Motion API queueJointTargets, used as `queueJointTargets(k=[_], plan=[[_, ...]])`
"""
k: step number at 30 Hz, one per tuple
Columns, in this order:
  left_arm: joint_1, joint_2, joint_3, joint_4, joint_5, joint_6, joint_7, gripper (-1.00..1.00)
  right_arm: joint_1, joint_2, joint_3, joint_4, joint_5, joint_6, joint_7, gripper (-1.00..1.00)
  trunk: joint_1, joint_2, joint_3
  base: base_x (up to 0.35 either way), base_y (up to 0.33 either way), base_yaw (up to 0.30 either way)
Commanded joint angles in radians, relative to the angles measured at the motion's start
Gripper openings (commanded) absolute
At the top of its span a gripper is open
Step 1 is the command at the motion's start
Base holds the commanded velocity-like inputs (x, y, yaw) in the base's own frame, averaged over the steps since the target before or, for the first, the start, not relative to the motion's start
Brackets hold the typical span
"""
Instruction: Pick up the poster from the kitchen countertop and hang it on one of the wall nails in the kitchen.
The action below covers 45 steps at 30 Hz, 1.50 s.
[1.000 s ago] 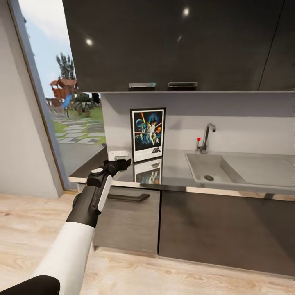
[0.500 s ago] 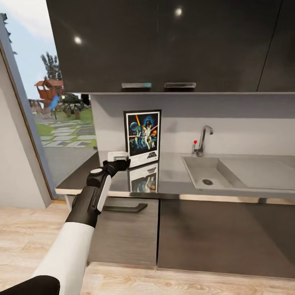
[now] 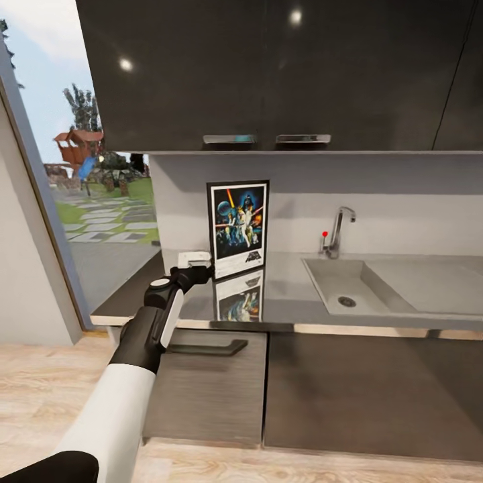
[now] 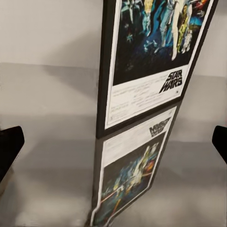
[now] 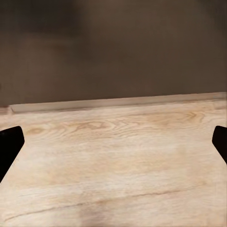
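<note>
The black-framed Star Wars poster (image 3: 239, 228) stands upright on the steel kitchen countertop (image 3: 295, 295), leaning on the pale wall, its mirror image on the steel below it. My left gripper (image 3: 205, 271) reaches over the counter's front, just before the poster's lower left corner. In the left wrist view the poster (image 4: 151, 61) fills the middle and the left gripper (image 4: 113, 144) is open, its dark fingertips (image 4: 9, 147) at both edges with nothing between them. My right gripper (image 5: 113, 144) is open too, over the wood floor (image 5: 113, 170). No wall nail can be made out.
A sink basin (image 3: 376, 285) with a slim tap (image 3: 339, 231) lies right of the poster. A small white piece in the head view is part of my left gripper. Dark upper cabinets (image 3: 268, 67) hang overhead, and a tall window (image 3: 87, 188) opens at the left.
The whole head view has shifted as the camera moved, so counter and poster sit slightly differently in frame. My left arm holds the same pose near the poster; nothing was grasped.
</note>
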Motion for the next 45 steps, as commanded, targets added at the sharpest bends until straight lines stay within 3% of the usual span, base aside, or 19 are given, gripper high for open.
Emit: queueJointTargets(k=[1,14,20,24,40,43,45], plan=[[-0.001,0.000,0.000,0.001,-0.002,0.005,0.000,1.00,0.000,0.000,0.000,-0.001,-0.001,-0.001,-0.001,1.00,0.000,-0.001,0.000,0.106,0.108,-0.181],[0.000,0.000,-0.001,0.091,0.000,-0.018,-0.004,1.00,0.000,-0.002,-0.001,-0.001,0.000,-0.003,-0.001,1.00,0.000,-0.001,0.012,0.024,0.024,-0.244],[0.000,0.007,0.000,0.153,-0.002,-0.109,-0.005,1.00,0.000,-0.002,-0.018,-0.001,0.001,-0.003,-0.002,1.00,0.000,-0.001,0.014,0.046,0.011,-0.098],[0.000,0.013,0.000,0.171,-0.002,-0.130,-0.004,1.00,0.000,-0.002,-0.032,0.001,0.001,-0.002,-0.002,1.00,0.000,-0.001,0.015,0.231,0.077,-0.021],[0.000,0.016,0.000,0.187,-0.005,-0.141,0.000,1.00,0.000,0.000,-0.038,0.010,0.004,-0.001,-0.003,1.00,0.000,-0.001,0.015,0.135,0.076,-0.002],[0.000,0.022,0.003,0.213,-0.005,-0.142,0.002,1.00,0.000,0.000,-0.038,0.010,0.004,-0.001,-0.003,1.00,0.000,-0.001,0.015,0.025,0.021,0.000],[0.000,0.040,0.004,0.219,-0.005,-0.143,0.003,1.00,0.000,0.000,-0.039,0.010,0.004,-0.001,-0.003,1.00,0.000,-0.001,0.015,0.191,0.110,0.000]])
